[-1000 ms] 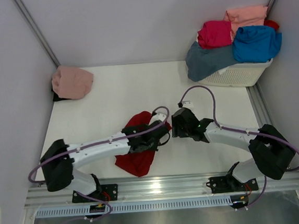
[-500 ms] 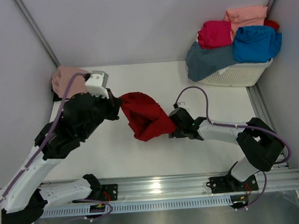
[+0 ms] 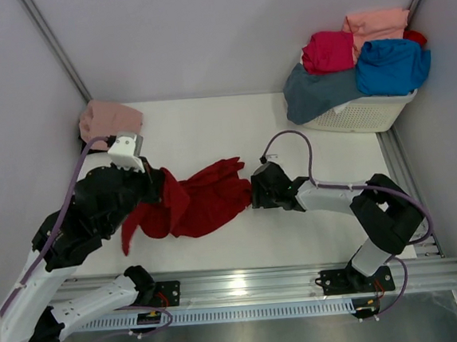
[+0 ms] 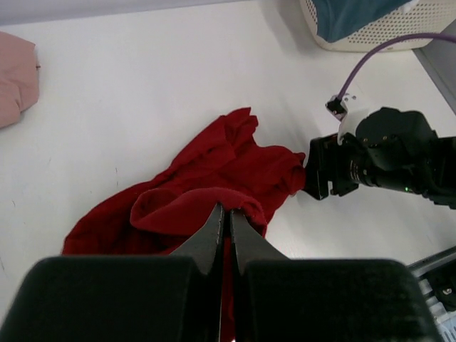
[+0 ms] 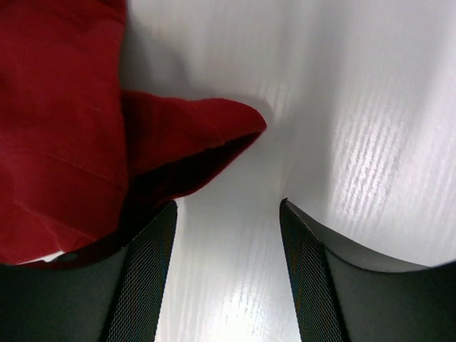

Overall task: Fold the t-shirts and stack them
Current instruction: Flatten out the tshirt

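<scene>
Your left gripper [image 4: 226, 212] is clenched on a fold of the dark red t-shirt [image 3: 207, 201], which sprawls mid-table. Your right gripper [image 5: 226, 208], jaws apart and grasping nothing, sits at the shirt's right edge.

Three lenses on one table [image 3: 201, 133], all meeting at a red shirt [image 3: 203, 201].
The fixed camera looks steeply down from behind the arms onto the whole table, basket [image 3: 368, 115] at 1 o'clock. The left wrist camera, held high, looks down past the left gripper [image 4: 226, 210] at the shirt and the right arm [image 4: 399, 153] at 3 o'clock. The right wrist camera, very near the tabletop, looks past the right gripper [image 5: 228, 206], the shirt's edge at 10 o'clock.
</scene>
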Robot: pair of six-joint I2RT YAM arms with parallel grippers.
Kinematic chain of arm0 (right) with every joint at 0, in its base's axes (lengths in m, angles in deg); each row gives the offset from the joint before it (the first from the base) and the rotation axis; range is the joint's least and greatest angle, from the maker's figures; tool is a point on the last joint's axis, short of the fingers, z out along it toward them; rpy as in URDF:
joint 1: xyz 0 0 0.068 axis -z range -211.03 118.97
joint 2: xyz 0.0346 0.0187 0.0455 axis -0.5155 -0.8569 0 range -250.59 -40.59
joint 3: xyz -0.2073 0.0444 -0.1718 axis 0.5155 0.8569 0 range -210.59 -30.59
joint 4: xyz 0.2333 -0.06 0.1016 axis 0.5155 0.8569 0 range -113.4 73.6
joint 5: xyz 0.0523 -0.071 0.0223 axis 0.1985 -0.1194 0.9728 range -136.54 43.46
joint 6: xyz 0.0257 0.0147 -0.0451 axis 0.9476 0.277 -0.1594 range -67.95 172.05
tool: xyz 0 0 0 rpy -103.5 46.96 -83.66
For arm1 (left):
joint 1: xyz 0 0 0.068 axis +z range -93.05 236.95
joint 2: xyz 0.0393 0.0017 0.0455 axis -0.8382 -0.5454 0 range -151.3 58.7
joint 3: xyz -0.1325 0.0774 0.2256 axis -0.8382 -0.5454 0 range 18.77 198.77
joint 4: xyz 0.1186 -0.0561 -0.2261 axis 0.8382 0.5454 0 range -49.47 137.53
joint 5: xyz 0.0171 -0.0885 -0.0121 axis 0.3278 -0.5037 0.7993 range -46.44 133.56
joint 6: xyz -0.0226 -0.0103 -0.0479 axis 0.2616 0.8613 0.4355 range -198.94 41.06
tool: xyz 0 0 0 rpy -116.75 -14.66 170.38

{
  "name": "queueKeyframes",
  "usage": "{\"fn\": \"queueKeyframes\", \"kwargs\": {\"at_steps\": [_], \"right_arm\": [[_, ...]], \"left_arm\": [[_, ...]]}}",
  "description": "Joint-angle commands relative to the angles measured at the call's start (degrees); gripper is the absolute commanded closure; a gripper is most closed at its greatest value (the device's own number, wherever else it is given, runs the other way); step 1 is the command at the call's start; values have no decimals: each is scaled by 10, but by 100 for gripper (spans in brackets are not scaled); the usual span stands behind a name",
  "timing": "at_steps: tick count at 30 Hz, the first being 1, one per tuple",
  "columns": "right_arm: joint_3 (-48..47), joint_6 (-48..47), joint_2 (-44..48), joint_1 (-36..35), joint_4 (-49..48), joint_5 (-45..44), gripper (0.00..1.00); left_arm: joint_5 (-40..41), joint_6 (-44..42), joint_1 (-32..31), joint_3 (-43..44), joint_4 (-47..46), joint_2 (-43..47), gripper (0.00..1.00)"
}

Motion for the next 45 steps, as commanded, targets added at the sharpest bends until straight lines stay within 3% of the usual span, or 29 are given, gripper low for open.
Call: {"fn": "queueKeyframes", "kwargs": {"at_steps": [1, 5, 15, 25, 33, 36, 39, 42, 45], "right_arm": [[-32, 6, -12, 14, -43, 11, 37], [-91, -2, -11, 23, -17, 12, 37], [-129, -6, 15, 48, -38, 56, 36], [-204, -5, -121, 61, -111, 110, 40], [-306, -22, -244, 65, -80, 133, 42], [-320, -27, -266, 64, -75, 131, 47], [-330, -31, -274, 63, -58, 123, 58], [-342, -38, -275, 62, -47, 117, 100], [-347, -46, -267, 61, -46, 99, 100]], "left_arm": [[-21, 16, 5, -12, -11, 5, 99], [-21, 24, 5, -36, -6, 12, 99], [-18, 30, 5, -62, -5, 48, 99], [-25, 34, 5, -74, 13, 56, 99], [-26, 47, 5, -105, 12, 79, 99], [-32, 48, 5, -115, 8, 87, 99], [-37, 46, 5, -121, 7, 87, 99], [-41, 46, 5, -127, 0, 86, 99], [-44, 41, 5, -130, -6, 84, 99]]}}
